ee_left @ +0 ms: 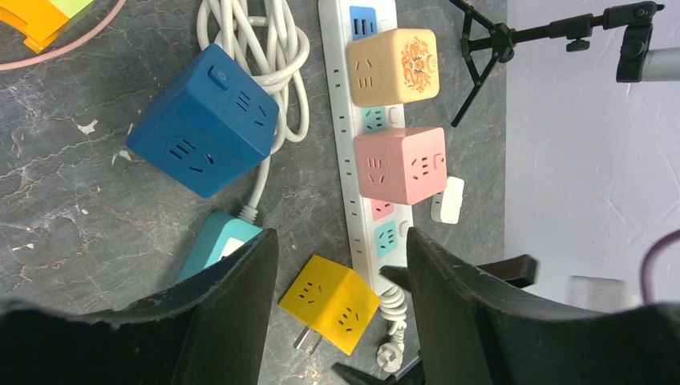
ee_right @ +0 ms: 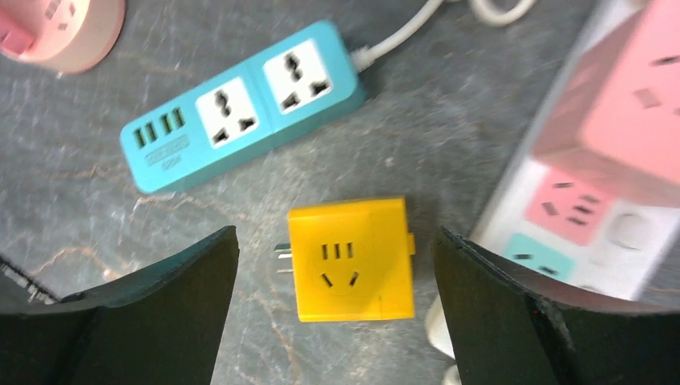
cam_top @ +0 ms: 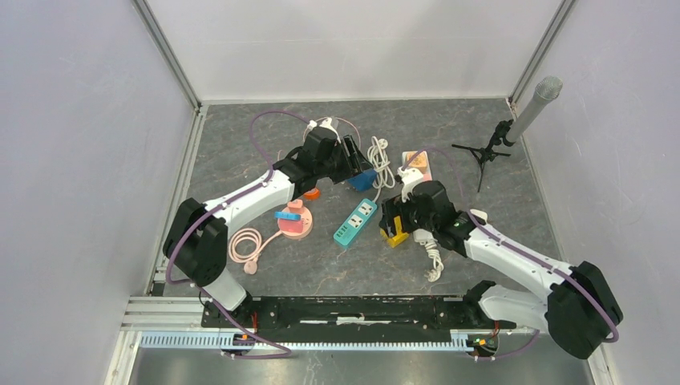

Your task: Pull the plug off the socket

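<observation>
The yellow cube plug point(ee_right: 353, 257) lies loose on the grey table, its prongs bare and pointing away from the white socket strip point(ee_right: 577, 233). My right gripper point(ee_right: 337, 237) is open, a finger on either side of the cube and touching neither face. Seen from above, the plug point(cam_top: 394, 233) sits under the right gripper point(cam_top: 393, 220). The left wrist view shows the same plug point(ee_left: 329, 303) beside the strip point(ee_left: 353, 144), which carries a pink cube point(ee_left: 401, 164) and a beige cube point(ee_left: 393, 66). My left gripper point(ee_left: 341, 241) hangs open and empty above the table.
A blue cube socket point(ee_left: 204, 120) and a coiled white cable point(ee_left: 252, 48) lie under the left arm. A teal power strip point(cam_top: 355, 222) sits mid-table, a pink round socket point(cam_top: 295, 220) to its left. A microphone stand point(cam_top: 489, 148) is at the back right.
</observation>
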Motion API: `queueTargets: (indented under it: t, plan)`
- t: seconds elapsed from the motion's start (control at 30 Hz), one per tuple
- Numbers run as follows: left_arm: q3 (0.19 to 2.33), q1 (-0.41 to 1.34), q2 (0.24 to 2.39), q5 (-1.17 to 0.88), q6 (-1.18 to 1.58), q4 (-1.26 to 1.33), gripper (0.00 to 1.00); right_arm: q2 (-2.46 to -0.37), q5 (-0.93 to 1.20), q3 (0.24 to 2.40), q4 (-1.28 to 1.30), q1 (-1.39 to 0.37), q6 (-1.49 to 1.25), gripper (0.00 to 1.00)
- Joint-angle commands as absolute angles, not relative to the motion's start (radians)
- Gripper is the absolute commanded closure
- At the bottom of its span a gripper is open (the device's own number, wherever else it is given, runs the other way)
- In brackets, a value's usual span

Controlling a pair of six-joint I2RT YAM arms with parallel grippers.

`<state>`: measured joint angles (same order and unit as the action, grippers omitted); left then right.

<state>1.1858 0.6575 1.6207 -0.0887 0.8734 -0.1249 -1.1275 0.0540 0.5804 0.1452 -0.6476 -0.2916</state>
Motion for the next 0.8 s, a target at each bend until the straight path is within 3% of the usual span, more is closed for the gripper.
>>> queueTargets:
  t: [0.0,0.23,0.37,0.53,0.77]
  plan:
    - [1.182,0.655,1.607,-0.122,0.851,-0.082,0.33,-1.074,-0.158,0.673,0.195,-0.649,-0.255,0.06]
    - [1.230,0.667,1.697,-0.255,0.841,-0.066,0.35,-1.134,-0.508,0.753,0.301,-0.647,-0.279,0.04]
    - [1.272,0.685,1.760,-0.275,0.844,-0.066,0.37,-1.214,-0.598,0.789,0.312,-0.632,-0.274,0.02]
    - [1.363,0.692,1.856,-0.308,0.859,-0.065,0.37,-1.291,-0.530,0.789,0.214,-0.562,-0.234,0.02]
    - [1.514,0.693,1.980,-0.337,0.873,-0.050,0.27,-1.275,-0.292,0.648,-0.114,-0.459,-0.149,0.07]
